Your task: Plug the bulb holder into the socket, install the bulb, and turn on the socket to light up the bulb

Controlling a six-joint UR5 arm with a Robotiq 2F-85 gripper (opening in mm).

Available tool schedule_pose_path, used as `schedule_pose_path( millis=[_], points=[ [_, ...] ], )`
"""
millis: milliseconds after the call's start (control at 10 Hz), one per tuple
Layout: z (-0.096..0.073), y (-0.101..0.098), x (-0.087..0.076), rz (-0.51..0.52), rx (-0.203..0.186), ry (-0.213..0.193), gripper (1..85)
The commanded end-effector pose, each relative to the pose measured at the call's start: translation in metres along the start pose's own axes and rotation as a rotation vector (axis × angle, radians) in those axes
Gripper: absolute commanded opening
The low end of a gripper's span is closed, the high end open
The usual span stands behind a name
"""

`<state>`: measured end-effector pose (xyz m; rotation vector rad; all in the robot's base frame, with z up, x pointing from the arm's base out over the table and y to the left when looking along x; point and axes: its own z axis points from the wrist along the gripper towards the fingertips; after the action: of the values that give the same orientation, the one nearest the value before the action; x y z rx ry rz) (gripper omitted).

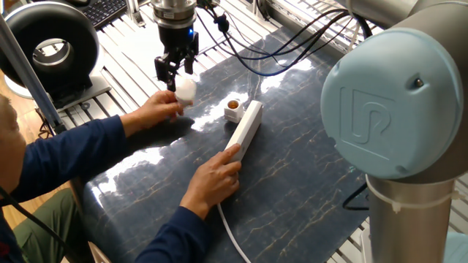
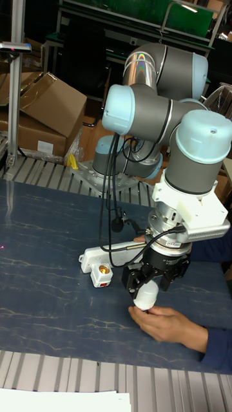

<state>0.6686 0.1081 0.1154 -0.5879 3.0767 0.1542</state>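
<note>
Bulb (image 1: 184, 90) held up by person's hand (image 1: 157, 109) right under gripper (image 1: 172, 70), fingers apart around its top. Bulb holder (image 1: 232, 109) touches socket (image 1: 245, 129) on desk (image 1: 307, 168); other hand (image 1: 217, 175) on socket's near end.

**Surroundings beyond my work**

A dark marbled mat (image 1: 292, 175) covers the table in front of me. A black ring-shaped fan (image 1: 51, 44) stands at its far corner, near a keyboard (image 1: 102, 10). Brown cardboard boxes (image 2: 38, 112) sit behind me, beside a metal frame (image 2: 14, 77).
</note>
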Motion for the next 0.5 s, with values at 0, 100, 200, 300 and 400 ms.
schedule_pose_path(
  millis=[0, 100, 200, 300, 400],
  points=[
    [0.0033, -0.0070, -0.0112, -0.023, 0.004, -0.052, 71.0],
    [0.0042, -0.0077, -0.0147, -0.024, 0.005, -0.063, 71.0],
    [0.0049, -0.0086, -0.0174, -0.026, 0.007, -0.072, 70.7],
    [0.0066, -0.0108, -0.0185, -0.026, 0.013, -0.073, 69.3],
    [0.0082, -0.0122, -0.0191, -0.027, 0.015, -0.074, 68.0]
  ],
)
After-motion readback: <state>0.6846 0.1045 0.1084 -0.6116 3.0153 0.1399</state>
